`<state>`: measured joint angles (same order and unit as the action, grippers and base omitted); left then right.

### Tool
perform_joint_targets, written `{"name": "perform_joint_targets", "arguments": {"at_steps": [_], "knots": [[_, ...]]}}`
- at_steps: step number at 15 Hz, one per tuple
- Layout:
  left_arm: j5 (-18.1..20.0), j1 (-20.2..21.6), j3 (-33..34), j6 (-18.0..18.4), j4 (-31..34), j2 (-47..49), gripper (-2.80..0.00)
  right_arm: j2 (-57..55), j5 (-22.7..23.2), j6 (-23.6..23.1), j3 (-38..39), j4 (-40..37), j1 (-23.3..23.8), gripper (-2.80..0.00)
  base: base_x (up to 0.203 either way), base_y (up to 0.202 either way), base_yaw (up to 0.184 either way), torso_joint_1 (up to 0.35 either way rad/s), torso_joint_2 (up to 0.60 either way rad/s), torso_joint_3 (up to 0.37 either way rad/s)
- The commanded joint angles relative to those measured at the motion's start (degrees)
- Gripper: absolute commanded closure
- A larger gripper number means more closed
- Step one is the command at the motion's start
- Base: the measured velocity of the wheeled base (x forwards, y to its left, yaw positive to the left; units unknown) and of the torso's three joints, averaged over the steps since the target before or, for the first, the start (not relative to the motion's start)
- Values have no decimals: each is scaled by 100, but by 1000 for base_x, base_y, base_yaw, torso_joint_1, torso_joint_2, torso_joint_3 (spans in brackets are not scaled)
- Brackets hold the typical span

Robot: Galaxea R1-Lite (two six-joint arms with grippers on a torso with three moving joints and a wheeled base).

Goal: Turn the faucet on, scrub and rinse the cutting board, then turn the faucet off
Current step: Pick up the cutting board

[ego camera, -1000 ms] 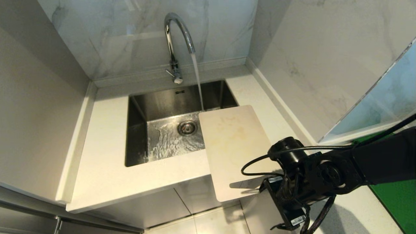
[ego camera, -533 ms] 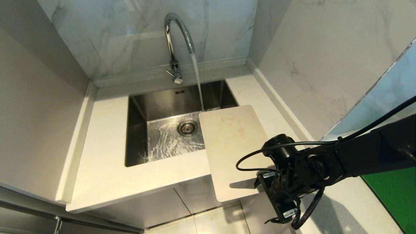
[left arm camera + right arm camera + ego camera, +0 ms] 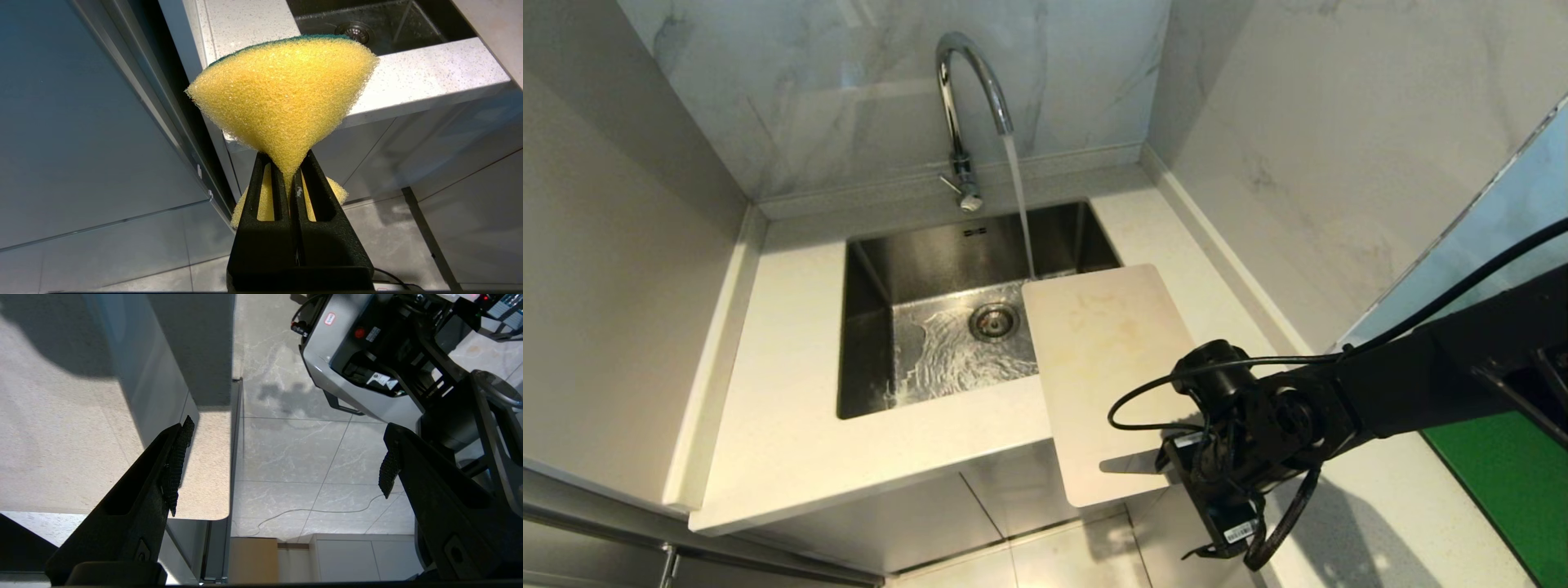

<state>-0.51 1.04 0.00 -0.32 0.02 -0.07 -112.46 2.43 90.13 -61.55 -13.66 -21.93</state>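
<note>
stained cutting board [image 3: 1107, 367] is overhanging the near counter [image 3: 784, 425] edge; right gripper [image 3: 282, 469] is gaping wide, empty, beside it; left gripper [image 3: 291, 179] is pinching a sponge [image 3: 282, 98].

Right gripper [image 3: 282, 469]: fingers spread wide, nothing between them.
Cutting board [image 3: 81, 449]: rounded corner jutting past the counter edge, beside one finger [image 3: 175, 465].
Floor [image 3: 294, 457]: pale marbled tiles, thin cable lying across.
Robot base [image 3: 367, 367]: grey, near the other finger.
</note>
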Motion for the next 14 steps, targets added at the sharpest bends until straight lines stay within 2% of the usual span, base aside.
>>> {"name": "perform_joint_targets", "arguments": {"at_steps": [1, 14], "knots": [[-2, 2, 15, -3, 1, -19, 0, -101, 4, 49, -129, -12, 5, -280, 0, 0, 0, 0, 0, 0], [-2, 2, 15, -3, -2, -19, 0, -567, -32, 58, -400, 30, 49, -280, 0, 0, 0, 0, 0, 0]]}}
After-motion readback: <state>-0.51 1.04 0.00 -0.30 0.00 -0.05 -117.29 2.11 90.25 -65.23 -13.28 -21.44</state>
